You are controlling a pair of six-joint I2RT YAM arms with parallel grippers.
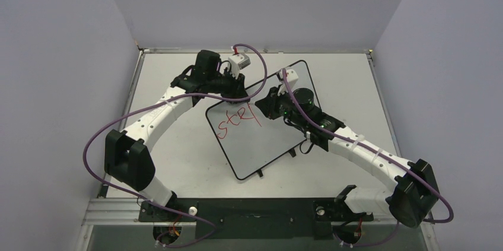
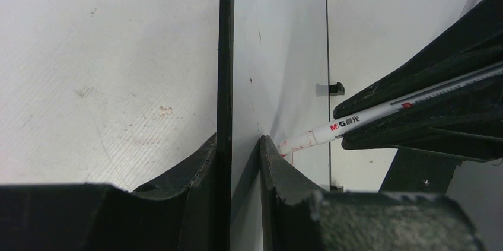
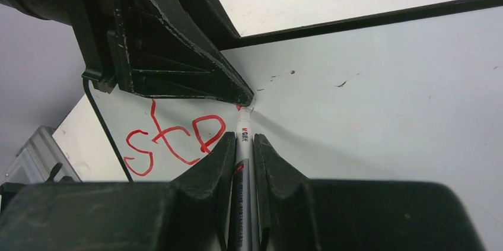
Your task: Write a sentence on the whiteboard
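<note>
The whiteboard (image 1: pixel 270 138) lies askew on the table, its black frame (image 2: pixel 225 55) running up the left wrist view. Red lettering of the sentence (image 1: pixel 237 121) reads roughly "strl" (image 3: pixel 172 138) near the board's far left corner. My left gripper (image 1: pixel 234 89) is shut on that far edge of the board, one finger on each side (image 2: pixel 239 144). My right gripper (image 1: pixel 268 107) is shut on a white marker (image 3: pixel 242 121), gripped between its fingers (image 3: pixel 244 136). The marker's red-stained tip (image 2: pixel 296 142) touches the board just right of the last letter, close to the left gripper's finger.
The pale grey tabletop (image 1: pixel 178 150) lies all round the board, enclosed by walls on three sides. The board's small black feet (image 1: pixel 290 153) stick out on its near long edge. A dark rail (image 1: pixel 255 210) with the arm bases runs along the near edge. Purple cables loop off both arms.
</note>
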